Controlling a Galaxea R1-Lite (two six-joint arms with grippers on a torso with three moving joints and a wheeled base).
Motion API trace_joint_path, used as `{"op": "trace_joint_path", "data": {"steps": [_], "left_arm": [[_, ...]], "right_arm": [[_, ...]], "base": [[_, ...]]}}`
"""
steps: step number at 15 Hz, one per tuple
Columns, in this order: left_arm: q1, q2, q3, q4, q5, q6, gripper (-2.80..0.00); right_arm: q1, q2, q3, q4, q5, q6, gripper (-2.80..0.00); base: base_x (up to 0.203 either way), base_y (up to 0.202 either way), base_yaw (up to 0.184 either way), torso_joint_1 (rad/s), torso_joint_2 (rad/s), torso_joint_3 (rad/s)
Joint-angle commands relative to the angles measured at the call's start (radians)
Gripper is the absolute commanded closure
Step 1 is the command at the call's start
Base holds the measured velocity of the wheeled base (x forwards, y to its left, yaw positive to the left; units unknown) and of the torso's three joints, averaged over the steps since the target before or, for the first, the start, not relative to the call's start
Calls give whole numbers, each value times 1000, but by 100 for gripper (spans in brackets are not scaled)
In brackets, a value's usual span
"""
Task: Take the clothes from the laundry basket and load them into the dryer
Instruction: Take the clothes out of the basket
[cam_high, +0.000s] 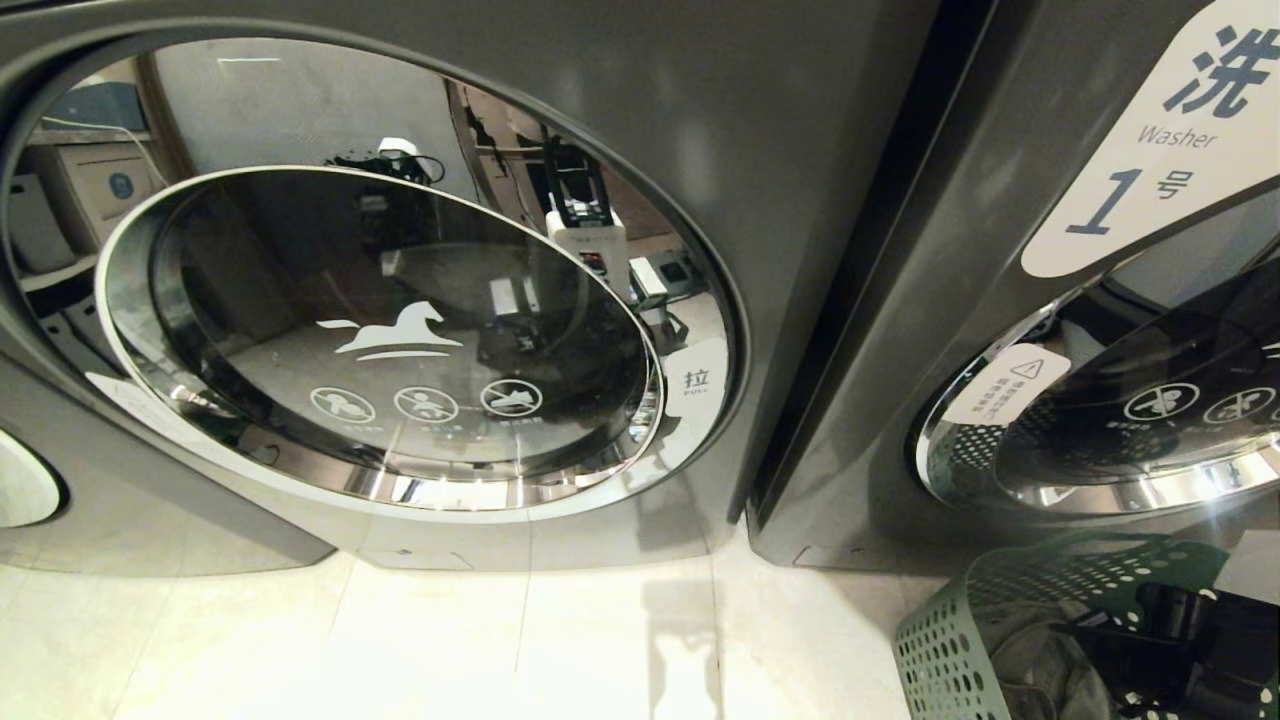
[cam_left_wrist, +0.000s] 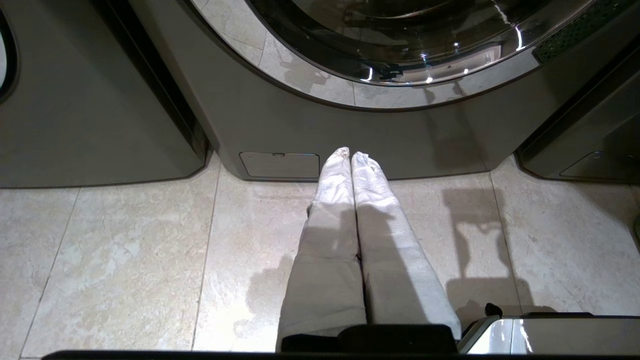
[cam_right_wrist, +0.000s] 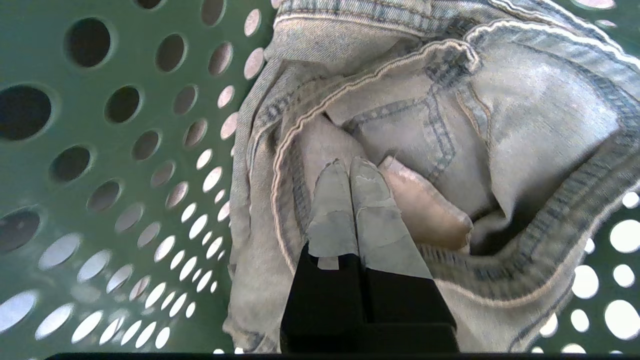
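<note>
From my head camera I see three grey machines standing side by side on a pale tiled floor (cam_high: 450, 640). The middle one, the dryer (cam_high: 780, 200), has its round glass door (cam_high: 390, 340) shut, and the glass reflects the room. The machine on the right (cam_high: 1000, 330) carries a label reading "Washer 1" (cam_high: 1165, 140). At the lower right corner stands the green laundry basket (cam_high: 950, 640) with round holes in its wall; inside it are pale clothes (cam_high: 1040, 670) and the dark body of my right arm (cam_high: 1180, 640). This view does not show the fingertips of either gripper.

My left wrist camera shows what the head camera does not: my left gripper (cam_left_wrist: 351, 156), its two white-wrapped fingers (cam_left_wrist: 332, 210) pressed together with nothing between them. It hangs above the floor tiles (cam_left_wrist: 125, 260), pointing at the base of the dryer (cam_left_wrist: 350, 130), near a small service flap (cam_left_wrist: 279, 165). The basket is not in this view.

My right wrist camera looks inside the basket, with its green perforated wall (cam_right_wrist: 100, 150) all around. My right gripper (cam_right_wrist: 350, 162) has its taped fingers (cam_right_wrist: 332, 205) closed tight, and the tips are over the open waist of light blue jeans (cam_right_wrist: 525, 115). I cannot tell whether cloth is really caught between them. The jeans lie crumpled against the basket wall, seams and a pocket showing.
</note>
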Motion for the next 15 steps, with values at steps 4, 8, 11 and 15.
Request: {"op": "trace_joint_path", "data": {"steps": [4, 8, 11, 15], "left_arm": [[0, 0, 0, -1, 0, 0, 0], [0, 0, 0, 0, 0, 0, 0], [0, 0, 0, -1, 0, 0, 0], [0, 0, 0, 0, 0, 0, 0]], "right_arm": [[0, 63, -108, -5, 1, 12, -280], [4, 100, -189, 37, 3, 105, -280], [4, 159, -294, 116, 0, 116, -280], [4, 181, -409, 254, 8, 129, -280]], "base": [[0, 0, 0, 0, 0, 0], [0, 0, 0, 0, 0, 0], [0, 0, 0, 0, 0, 0], [0, 0, 0, 0, 0, 0]]}}
